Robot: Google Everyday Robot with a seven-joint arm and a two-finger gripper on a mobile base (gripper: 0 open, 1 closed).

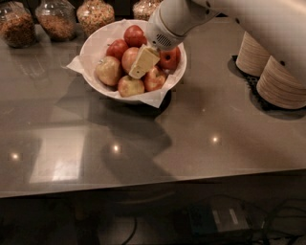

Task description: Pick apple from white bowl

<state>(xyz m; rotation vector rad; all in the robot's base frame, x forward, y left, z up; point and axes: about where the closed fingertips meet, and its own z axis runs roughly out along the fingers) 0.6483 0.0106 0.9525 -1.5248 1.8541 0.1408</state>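
The tool (143,61) hung over the middle of the white bowl (93,79); I couldn't tell whether it was open. The nearest apple (128,56) lay just left.
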